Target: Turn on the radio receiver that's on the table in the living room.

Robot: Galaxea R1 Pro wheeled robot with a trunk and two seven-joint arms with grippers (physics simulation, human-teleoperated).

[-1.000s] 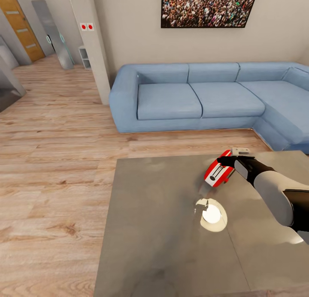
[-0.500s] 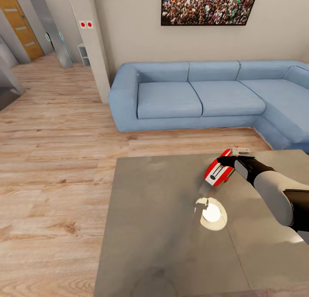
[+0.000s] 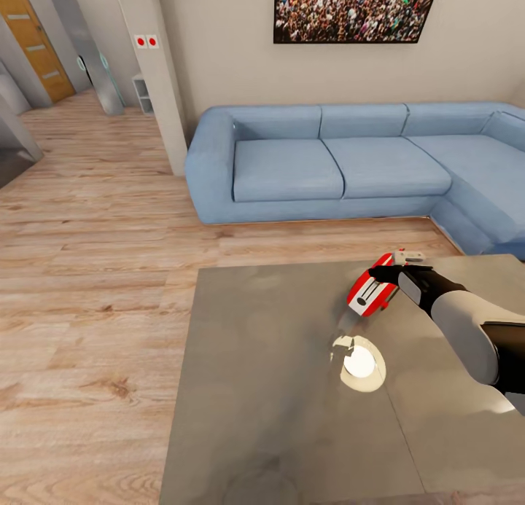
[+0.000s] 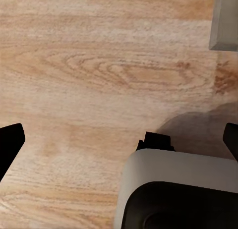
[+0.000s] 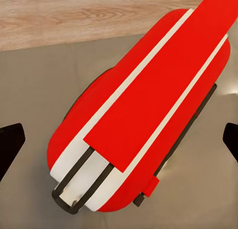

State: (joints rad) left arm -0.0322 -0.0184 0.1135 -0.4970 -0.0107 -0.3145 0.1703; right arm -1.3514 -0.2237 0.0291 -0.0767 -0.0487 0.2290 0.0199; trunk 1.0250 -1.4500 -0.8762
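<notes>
The radio receiver (image 3: 370, 292) is a red box with white bands, resting tilted on the glossy grey table (image 3: 262, 388), toward its far right part. My right gripper (image 3: 380, 274) reaches in from the right and sits right at the radio's upper end. In the right wrist view the radio receiver (image 5: 148, 115) lies close under the right gripper (image 5: 119, 142), whose black fingertips (image 5: 10, 144) stand wide apart at either side, open. My left gripper (image 4: 119, 140) is open over the wood floor, nothing between its fingers.
A blue sectional sofa (image 3: 328, 162) stands beyond the table, under a framed crowd picture (image 3: 354, 11). A bright lamp reflection (image 3: 361, 363) shines on the tabletop near the radio. Wood floor (image 3: 95, 257) spreads to the left. A table corner (image 4: 225, 21) and the robot's grey body (image 4: 178, 189) appear in the left wrist view.
The head view has shifted very slightly. The right gripper and the radio hold their places.
</notes>
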